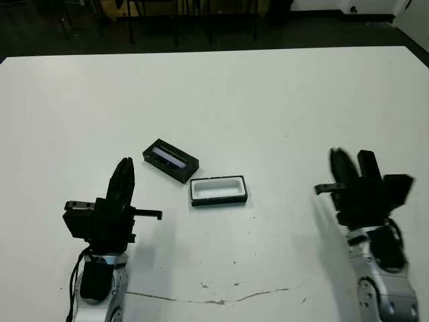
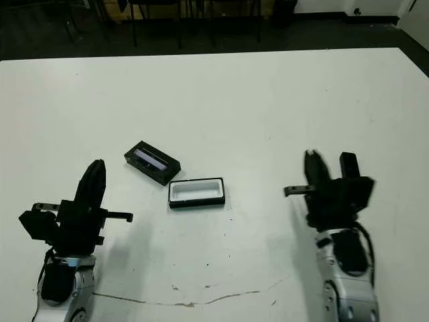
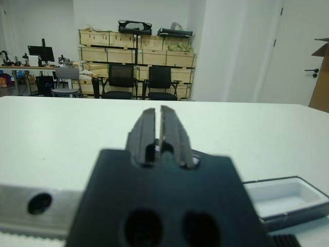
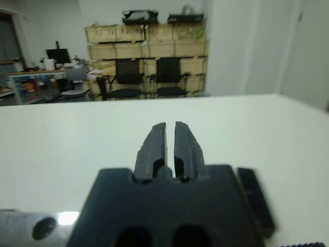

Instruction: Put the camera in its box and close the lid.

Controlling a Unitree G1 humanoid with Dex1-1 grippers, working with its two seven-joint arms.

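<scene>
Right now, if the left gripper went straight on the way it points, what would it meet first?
Probably nothing. The left gripper, fingers together, points over bare table towards the far edge. The box and the lid lie off to its right, out of that line, though depth is hard to judge.

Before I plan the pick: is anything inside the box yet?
No. The box shows only bare white lining, with no camera in it. Its near wall hides a thin sliver of the floor. The lid lies beside it on the table, strip up.

both grippers, left gripper and right gripper, closed, raised
</scene>
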